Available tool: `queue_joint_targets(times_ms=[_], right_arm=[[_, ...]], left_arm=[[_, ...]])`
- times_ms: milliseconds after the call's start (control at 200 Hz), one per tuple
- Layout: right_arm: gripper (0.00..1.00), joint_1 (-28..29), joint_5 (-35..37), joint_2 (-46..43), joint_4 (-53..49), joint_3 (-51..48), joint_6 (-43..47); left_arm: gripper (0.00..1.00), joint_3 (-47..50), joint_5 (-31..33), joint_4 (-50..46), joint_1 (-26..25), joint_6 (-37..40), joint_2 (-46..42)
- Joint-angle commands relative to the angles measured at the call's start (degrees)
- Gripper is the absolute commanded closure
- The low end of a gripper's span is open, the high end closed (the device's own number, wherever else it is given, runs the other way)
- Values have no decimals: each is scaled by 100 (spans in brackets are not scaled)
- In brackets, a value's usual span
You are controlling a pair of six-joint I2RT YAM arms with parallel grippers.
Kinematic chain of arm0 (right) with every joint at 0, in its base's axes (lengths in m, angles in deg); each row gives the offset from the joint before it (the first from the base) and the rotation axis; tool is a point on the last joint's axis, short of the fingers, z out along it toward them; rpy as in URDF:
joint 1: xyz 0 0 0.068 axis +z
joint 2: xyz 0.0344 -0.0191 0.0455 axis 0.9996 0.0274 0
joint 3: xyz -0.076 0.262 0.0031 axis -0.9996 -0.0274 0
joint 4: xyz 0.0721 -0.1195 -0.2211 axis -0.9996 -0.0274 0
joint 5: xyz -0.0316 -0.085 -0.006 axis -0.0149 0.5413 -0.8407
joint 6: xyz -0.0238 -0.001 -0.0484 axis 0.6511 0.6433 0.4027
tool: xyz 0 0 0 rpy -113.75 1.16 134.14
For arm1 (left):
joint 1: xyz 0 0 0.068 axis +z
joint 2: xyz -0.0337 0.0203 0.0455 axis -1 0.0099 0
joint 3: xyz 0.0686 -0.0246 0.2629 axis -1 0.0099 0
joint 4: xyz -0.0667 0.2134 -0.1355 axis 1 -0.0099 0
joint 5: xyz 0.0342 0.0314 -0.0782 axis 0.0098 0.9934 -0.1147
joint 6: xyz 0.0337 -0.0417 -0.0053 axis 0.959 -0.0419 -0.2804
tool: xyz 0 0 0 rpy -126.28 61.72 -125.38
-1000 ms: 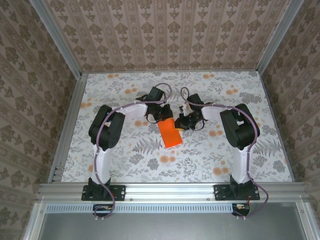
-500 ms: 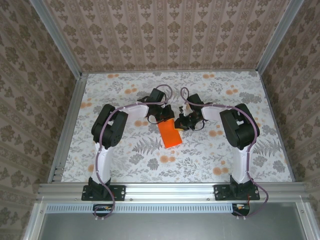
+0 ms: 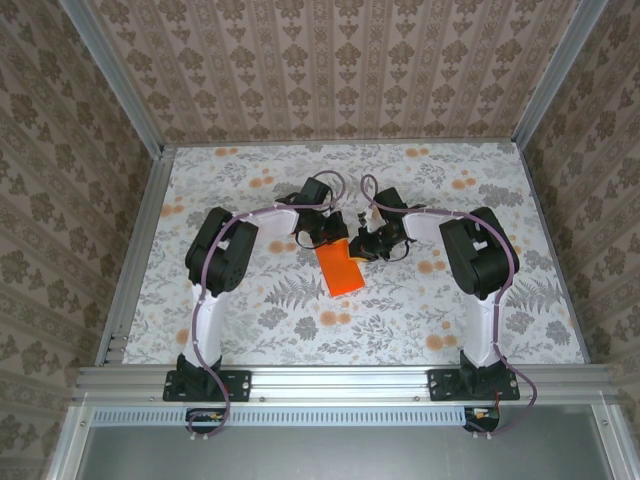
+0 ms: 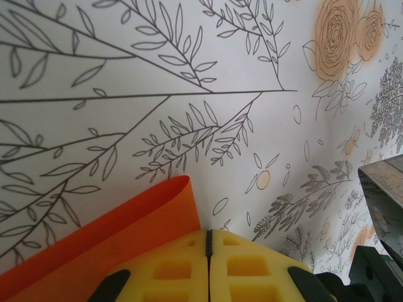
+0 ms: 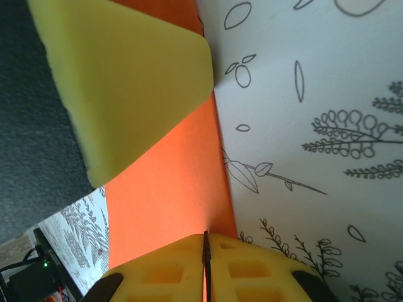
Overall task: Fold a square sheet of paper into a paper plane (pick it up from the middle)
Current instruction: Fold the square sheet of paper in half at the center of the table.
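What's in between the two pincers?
Just the orange paper. In the right wrist view it covers the stretch from the right pincer up to the left pincer.

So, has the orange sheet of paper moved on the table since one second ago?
No. The orange sheet of paper lies at the same spot and angle, just beyond the printed blossom.

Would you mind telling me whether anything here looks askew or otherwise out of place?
Yes: the folded orange sheet does not lie flat. Beside the shut left gripper its edge seems to curl up off the table, and from above the sheet lies diagonally rather than square to the arms.
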Motion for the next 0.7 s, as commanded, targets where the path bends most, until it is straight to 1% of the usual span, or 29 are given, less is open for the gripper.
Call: queue_joint_targets(times_ms=[0, 385, 590, 700], right_arm=[[90, -8, -229, -179, -561, -241, -22], [90, -10, -29, -809, -630, -1250, -140], [90, -1, 211, -1242, -671, -1855, -305], [90, -1, 374, -1500, -805, -2010, -351]], left_arm=[[94, 34, 355, -434, 55, 120, 362], [95, 135, 448, -499, 90, 192, 442], [95, 129, 431, -483, 99, 211, 469], [95, 118, 413, -497, 99, 237, 468]])
